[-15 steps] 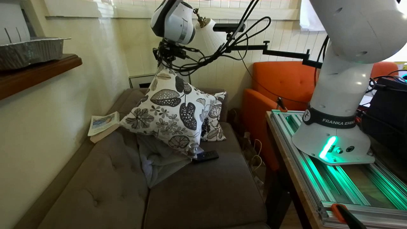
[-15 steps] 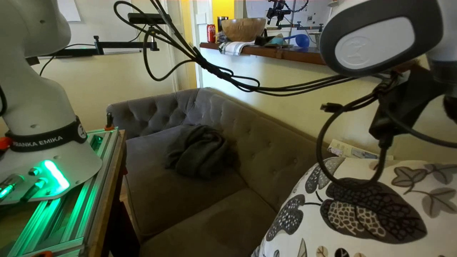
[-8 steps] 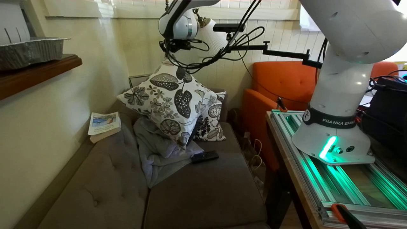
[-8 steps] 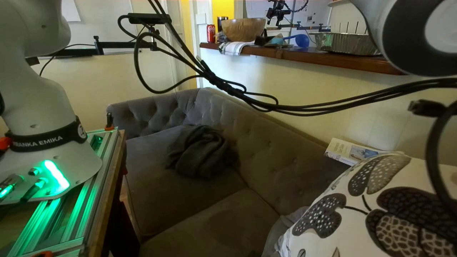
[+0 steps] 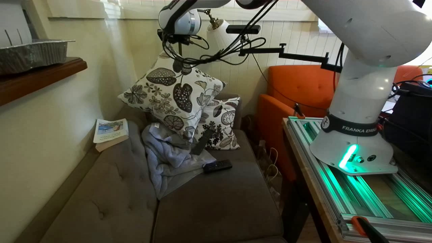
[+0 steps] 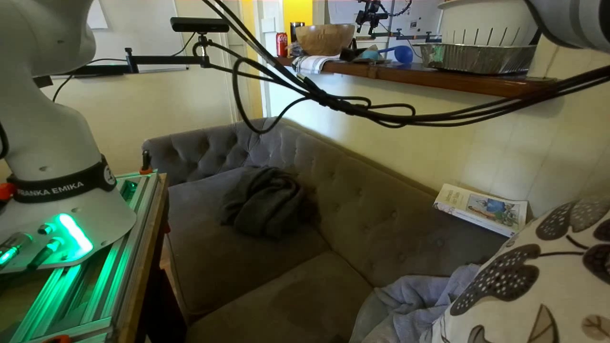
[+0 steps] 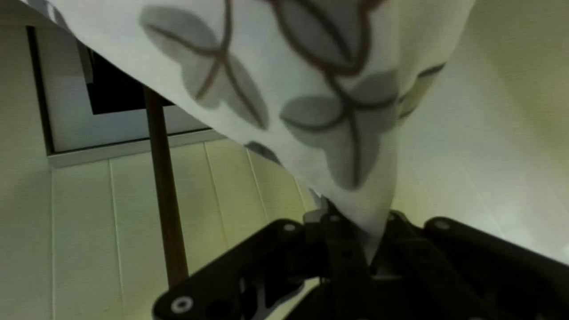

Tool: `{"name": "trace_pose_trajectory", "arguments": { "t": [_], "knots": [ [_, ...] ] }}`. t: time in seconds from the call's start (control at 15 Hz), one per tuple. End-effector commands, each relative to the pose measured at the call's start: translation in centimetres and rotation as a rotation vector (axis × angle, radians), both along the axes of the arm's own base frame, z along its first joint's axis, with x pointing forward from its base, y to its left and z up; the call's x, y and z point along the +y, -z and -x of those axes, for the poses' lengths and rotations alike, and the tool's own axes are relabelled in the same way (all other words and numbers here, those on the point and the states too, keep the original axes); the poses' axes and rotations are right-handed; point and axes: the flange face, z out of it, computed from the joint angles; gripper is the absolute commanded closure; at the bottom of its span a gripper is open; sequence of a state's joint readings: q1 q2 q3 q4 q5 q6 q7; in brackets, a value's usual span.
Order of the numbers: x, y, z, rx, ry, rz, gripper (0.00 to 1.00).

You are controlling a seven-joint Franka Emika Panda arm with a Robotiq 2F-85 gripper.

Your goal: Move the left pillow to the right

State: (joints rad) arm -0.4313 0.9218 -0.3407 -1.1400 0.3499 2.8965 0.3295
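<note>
My gripper [image 7: 362,226] is shut on one corner of a white pillow [image 7: 306,84] with grey and brown leaf prints. The cloth is pinched between the fingers. In an exterior view this held pillow [image 5: 175,96] hangs tilted below the wrist, over the sofa's far end. Its lower corner is near the grey-blue blanket; I cannot tell if they touch. The held pillow [image 6: 538,281] is cut off at the right edge in an exterior view. A second leaf-print pillow [image 5: 226,119] rests against the sofa's far arm, partly hidden behind the held one.
Under the held pillow are a blanket [image 5: 165,155], a dark slab-like object [image 5: 203,141] and a remote [image 5: 217,166]. A book [image 5: 110,131] lies on the sofa back. A dark cloth [image 6: 267,200] lies on the sofa [image 6: 295,295]. A lamp [image 5: 222,38] stands behind the wrist.
The gripper has risen with the pillow. The pillow's lower corner has lifted, uncovering more blanket, the dark object, the book and the second pillow. The arm has shifted rightward, partly out of an exterior view.
</note>
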Motion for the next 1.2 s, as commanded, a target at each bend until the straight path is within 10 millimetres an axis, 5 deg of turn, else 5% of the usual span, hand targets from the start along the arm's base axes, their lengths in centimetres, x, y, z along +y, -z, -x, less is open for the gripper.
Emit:
{"name": "trace_pose_trajectory", "arguments": {
  "t": [0.0,0.47,0.6,0.93,1.13],
  "knots": [
    [-0.9,-3.2,-2.0,-0.157,0.019,0.061,0.95],
    [-0.3,-1.7,-3.9,-0.299,0.029,0.064,0.95],
    [-0.3,-0.6,-4.1,-0.336,0.048,0.063,0.65],
    [0.5,-2.8,-3.8,-0.483,0.069,0.171,0.32],
    [0.4,-3.6,-4.3,-0.384,0.102,0.137,0.1]
  ]
}}
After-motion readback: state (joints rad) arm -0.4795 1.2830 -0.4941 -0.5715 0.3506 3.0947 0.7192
